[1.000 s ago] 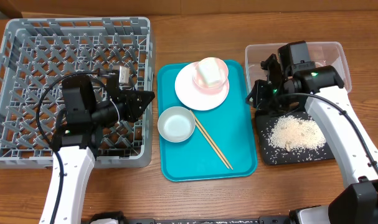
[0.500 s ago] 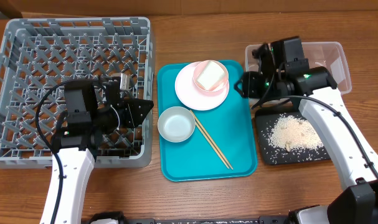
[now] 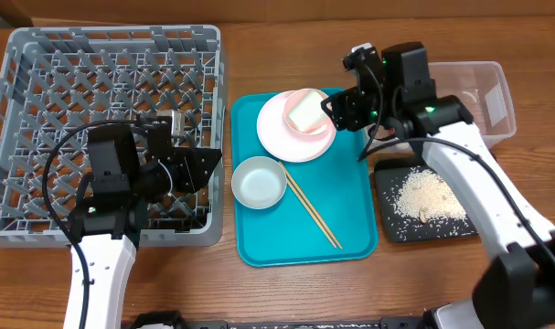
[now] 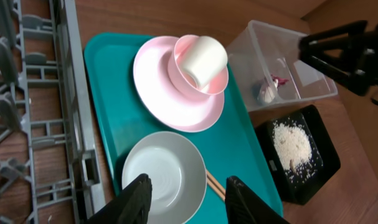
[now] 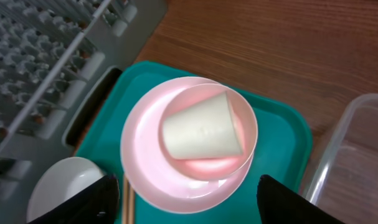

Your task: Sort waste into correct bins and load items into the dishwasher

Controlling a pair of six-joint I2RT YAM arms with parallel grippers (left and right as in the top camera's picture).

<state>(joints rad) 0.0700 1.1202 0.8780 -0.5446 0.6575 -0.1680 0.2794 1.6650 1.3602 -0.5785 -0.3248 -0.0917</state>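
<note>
On the teal tray [image 3: 350,239] a large plate [image 3: 279,137] carries a pink bowl [image 5: 243,157] with a cup [image 3: 304,111] lying on its side. A white bowl [image 3: 259,181] and chopsticks [image 3: 314,212] lie in front of it. My right gripper [image 5: 189,200] hangs wide open above the plate, holding nothing. At the rack's right wall my left gripper [image 4: 187,194] is open left of the white bowl [image 4: 164,174], empty. The clear tub [image 4: 251,56] holds a crumpled wrapper [image 4: 271,89]. Rice [image 3: 432,194] lies in the black tray [image 3: 391,228].
The grey dish rack [image 3: 39,55] fills the left of the table, its right wall close to the teal tray. The clear tub [image 3: 487,91] stands at the back right, partly behind my right arm. Bare wood lies along the front edge.
My right gripper has swung left from over the tub and black tray to above the plate, opening wide. My left gripper has opened from shut and edged toward the bowl.
</note>
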